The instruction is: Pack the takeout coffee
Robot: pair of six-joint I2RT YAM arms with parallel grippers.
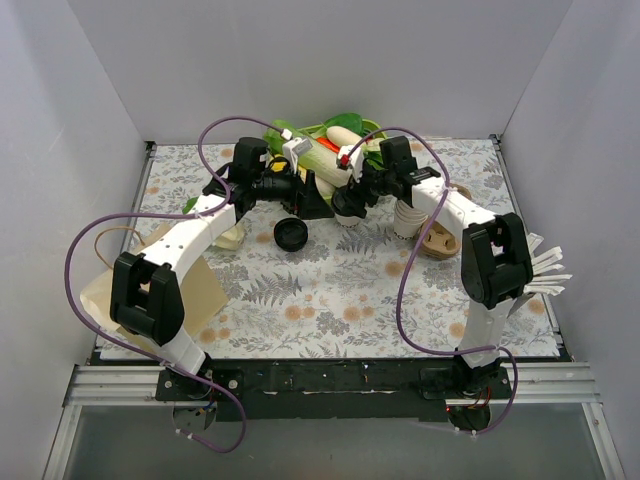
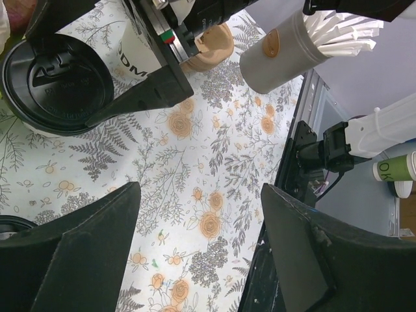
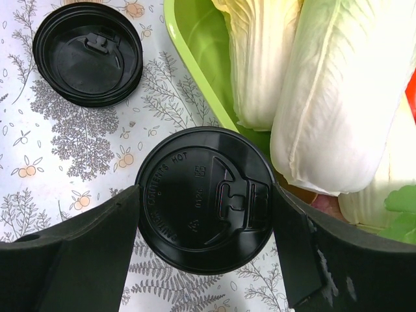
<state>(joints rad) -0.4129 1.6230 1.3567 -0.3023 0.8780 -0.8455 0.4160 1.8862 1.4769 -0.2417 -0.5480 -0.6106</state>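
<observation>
**Right tool** (image 3: 205,188)
- The jaws stand wide, with one finger (image 3: 71,260) on each side of the takeout coffee (image 3: 195,214).
- The inner faces of both fingers reach the rim of its round black lid. Whether they press on the lid or only flank it cannot be told.
- The coffee stands upright on the bench (image 3: 84,143), directly under the tool, with its lid facing the wrist camera.
- Ahead of the tool, off one finger, lies a stack of loose black lids (image 3: 88,55), apart from the coffee.
- Off the other finger runs the rim of a green tray (image 3: 195,65), just beside the coffee's lid. The tray holds pale cabbages (image 3: 344,97).

**Left tool** (image 2: 200,195)
- The tool is open. Its fingers are spread wide and nothing sits between them; only the floral bench cover shows under the gap.
- Ahead of this tool and to one side stands the takeout coffee, with the right tool's fingers on either side of its lid.
- Beyond the coffee are a white cup with printed letters (image 2: 133,55) and a brown cup carrier (image 2: 214,42).
- Ahead and to the other side stands a grey holder (image 2: 279,58) filled with white strips.

**Top view**
- Both tools meet at the far side of the bench, just in front of the green tray.
- A brown paper bag (image 1: 200,290) lies beneath the left arm.
</observation>
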